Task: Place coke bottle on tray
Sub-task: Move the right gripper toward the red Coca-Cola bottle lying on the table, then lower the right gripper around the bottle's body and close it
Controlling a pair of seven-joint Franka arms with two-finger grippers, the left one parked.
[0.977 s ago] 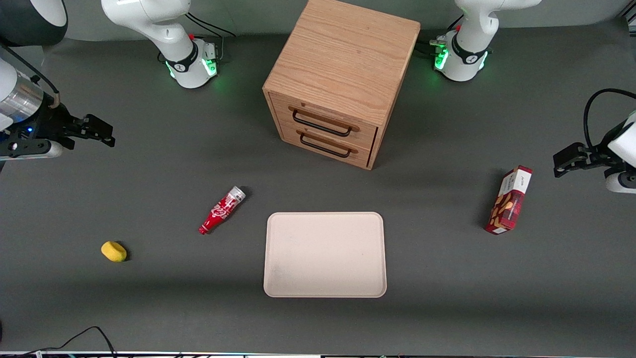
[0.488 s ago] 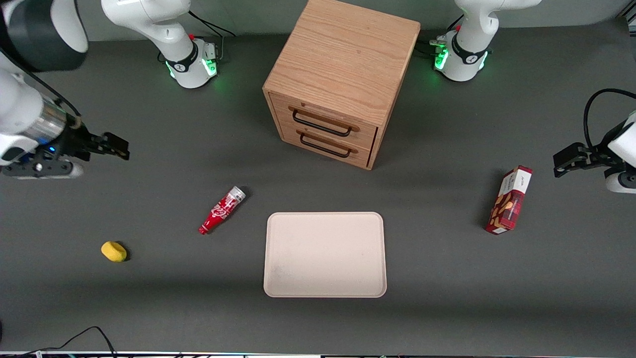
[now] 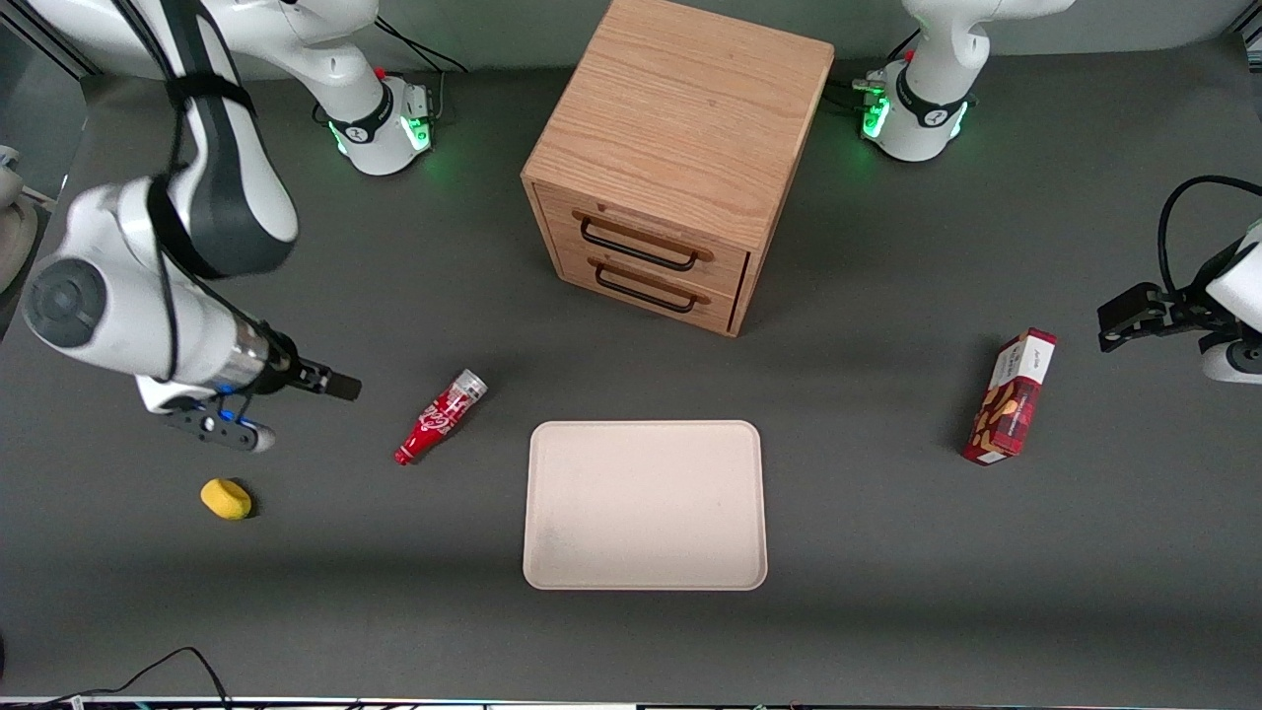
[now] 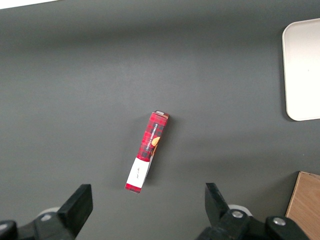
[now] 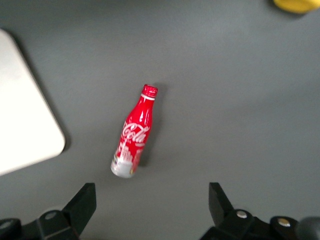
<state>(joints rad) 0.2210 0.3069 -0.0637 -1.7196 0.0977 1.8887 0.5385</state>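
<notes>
The coke bottle (image 3: 440, 416) lies on its side on the dark table, a slim red bottle with white script, its silver-grey end toward the drawer cabinet and its red neck toward the front camera. It also shows in the right wrist view (image 5: 134, 133). The beige tray (image 3: 645, 505) lies flat beside it, toward the parked arm's end; a corner of the tray shows in the right wrist view (image 5: 22, 135). My gripper (image 3: 330, 383) hovers open and empty beside the bottle, toward the working arm's end, with both fingers wide apart (image 5: 150, 207).
A wooden cabinet (image 3: 670, 158) with two drawers stands farther from the front camera than the tray. A yellow lump (image 3: 226, 498) lies near the gripper, nearer the camera. A red snack box (image 3: 1011, 396) lies toward the parked arm's end.
My right arm has swung in from the table's edge toward the bottle and nearer the front camera. The bottle and tray have not moved.
</notes>
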